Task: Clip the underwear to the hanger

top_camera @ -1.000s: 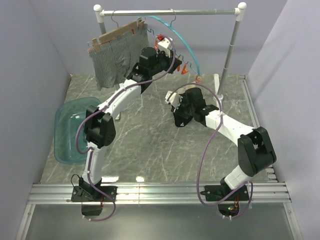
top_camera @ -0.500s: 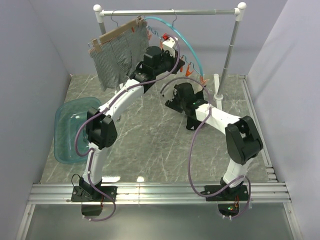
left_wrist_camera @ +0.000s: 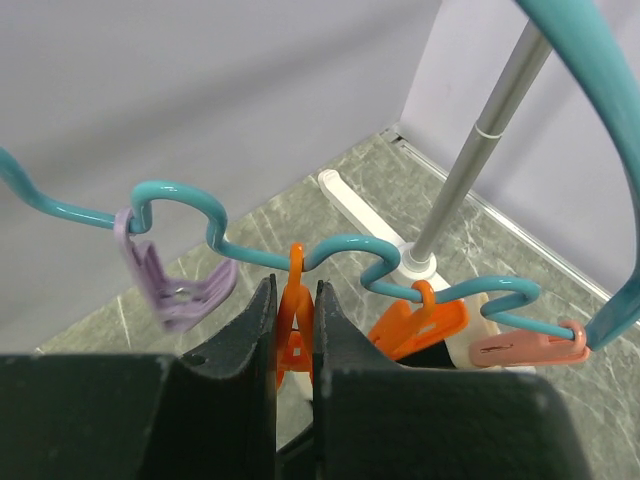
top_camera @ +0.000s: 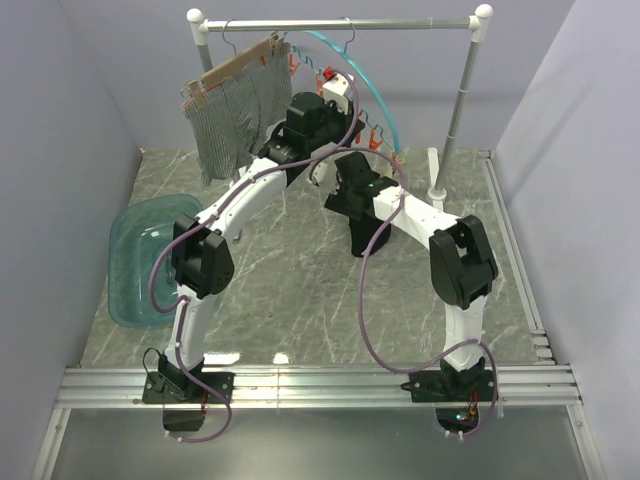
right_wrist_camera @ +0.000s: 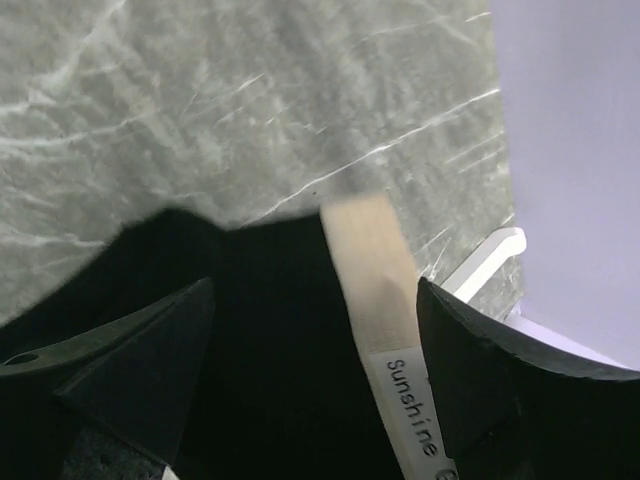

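Observation:
The teal hanger [top_camera: 375, 95] hangs by its metal hook from the rack rod. In the left wrist view its wavy lower bar [left_wrist_camera: 340, 245] carries a purple clip [left_wrist_camera: 180, 290], orange clips and a pale pink clip [left_wrist_camera: 525, 345]. My left gripper [left_wrist_camera: 295, 325] is shut on one orange clip [left_wrist_camera: 294, 300]; in the top view it [top_camera: 345, 105] is raised at the hoop. My right gripper [right_wrist_camera: 315, 290] is shut on the black underwear [right_wrist_camera: 260, 340], whose pale waistband [right_wrist_camera: 370, 270] runs between the half-closed jaws. In the top view it [top_camera: 342, 172] sits just below the clips.
A brown wooden hanger with grey cloth [top_camera: 240, 110] hangs at the rod's left end. The rack's right pole [top_camera: 457, 105] and white foot [top_camera: 435, 180] stand behind the right arm. A teal basin [top_camera: 150, 255] sits at the table's left edge.
My right arm has moved a little toward the rack to just under the hanger's clips, carrying the underwear. My left gripper has shifted slightly along the hoop.

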Tool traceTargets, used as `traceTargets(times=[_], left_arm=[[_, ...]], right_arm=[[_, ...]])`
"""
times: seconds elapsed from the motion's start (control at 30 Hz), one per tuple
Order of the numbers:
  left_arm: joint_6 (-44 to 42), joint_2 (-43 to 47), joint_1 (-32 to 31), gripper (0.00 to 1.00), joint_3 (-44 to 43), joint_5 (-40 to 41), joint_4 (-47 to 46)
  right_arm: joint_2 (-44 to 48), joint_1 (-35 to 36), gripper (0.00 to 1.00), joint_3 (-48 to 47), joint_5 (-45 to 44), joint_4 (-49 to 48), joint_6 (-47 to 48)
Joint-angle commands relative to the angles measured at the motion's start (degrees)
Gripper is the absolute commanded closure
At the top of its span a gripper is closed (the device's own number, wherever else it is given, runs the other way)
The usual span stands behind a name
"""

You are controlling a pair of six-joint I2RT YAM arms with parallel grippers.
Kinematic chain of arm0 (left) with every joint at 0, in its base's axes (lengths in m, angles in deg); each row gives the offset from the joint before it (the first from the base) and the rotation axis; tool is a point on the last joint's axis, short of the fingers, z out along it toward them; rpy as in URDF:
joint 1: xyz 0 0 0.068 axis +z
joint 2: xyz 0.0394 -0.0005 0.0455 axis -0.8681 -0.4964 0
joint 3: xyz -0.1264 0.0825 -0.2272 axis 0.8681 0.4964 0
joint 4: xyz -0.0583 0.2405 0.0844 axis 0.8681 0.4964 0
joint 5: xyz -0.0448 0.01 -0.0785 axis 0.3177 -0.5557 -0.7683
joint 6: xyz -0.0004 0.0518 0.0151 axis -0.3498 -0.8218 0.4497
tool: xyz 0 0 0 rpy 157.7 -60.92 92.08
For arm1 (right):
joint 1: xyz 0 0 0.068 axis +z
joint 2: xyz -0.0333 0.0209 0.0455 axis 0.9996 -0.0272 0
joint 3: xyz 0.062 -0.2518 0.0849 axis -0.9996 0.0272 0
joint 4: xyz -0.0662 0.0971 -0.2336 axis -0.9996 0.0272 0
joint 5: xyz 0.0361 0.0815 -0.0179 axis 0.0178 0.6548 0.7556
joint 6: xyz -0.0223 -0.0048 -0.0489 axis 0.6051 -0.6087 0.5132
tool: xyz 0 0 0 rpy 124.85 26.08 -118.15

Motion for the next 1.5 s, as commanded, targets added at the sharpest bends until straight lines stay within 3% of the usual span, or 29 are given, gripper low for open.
traceTargets(times=[0.0, 0.33, 0.43, 0.47, 0.53, 0.57, 0.67, 0.83, 1.1, 1.3, 1.4, 1.47], left_arm=[[-0.2, 4.7, -1.0, 1.0, -1.9, -0.9, -1.2], [-0.5, 5.0, -1.0, 1.0, -2.1, 0.2, -1.0], [-0.5, 4.9, -1.0, 1.0, -2.2, 0.8, -0.9], [-0.6, 4.9, -0.9, 1.0, -2.2, 0.9, -0.9], [-0.7, 5.0, -1.0, 1.0, -2.2, 1.0, -0.7], [-0.8, 4.9, -0.9, 1.0, -2.2, 0.8, -0.6], [-0.6, 4.9, -0.9, 1.0, -1.9, 0.6, -0.5], [-0.6, 5.0, -1.3, 1.0, -1.7, 0.6, -0.6], [-1.2, 4.3, -1.9, 1.0, -3.0, 1.8, 0.3], [-1.8, 3.8, -2.2, 1.0, -3.5, 2.2, 1.0], [-1.9, 3.7, -2.6, 1.0, -3.7, 2.5, 1.0], [-2.2, 3.7, -2.6, 1.0, -3.9, 2.6, 1.0]], right_arm=[[-3.0, 0.3, 0.12, -4.8, -1.0, 8.7, 2.3], [-11.7, -0.9, 0.11, -14.8, -6.8, 19.6, 3.3], [-12.8, -1.6, 0.4, -16.8, -7.0, 21.8, 3.7], [-12.8, -1.8, 0.6, -16.8, -7.0, 22.3, 3.8], [-12.1, -2.1, 0.71, -16.3, -6.5, 22.5, 4.1], [-11.1, -2.1, 0.64, -15.8, -6.4, 22.4, 4.4], [-8.3, -1.7, 0.24, -12.4, -8.2, 19.0, 6.9], [-10.1, -1.4, 0.01, -17.3, -11.9, 22.5, 8.2], [-11.5, -1.8, 0.0, -20.2, -16.5, 28.3, 9.9], [-14.6, -2.1, 0.0, -25.5, -16.3, 39.8, 9.0], [-15.8, -2.5, 0.1, -25.7, -16.6, 42.1, 8.9], [-16.5, -2.7, 0.33, -26.2, -16.4, 43.3, 8.7]])
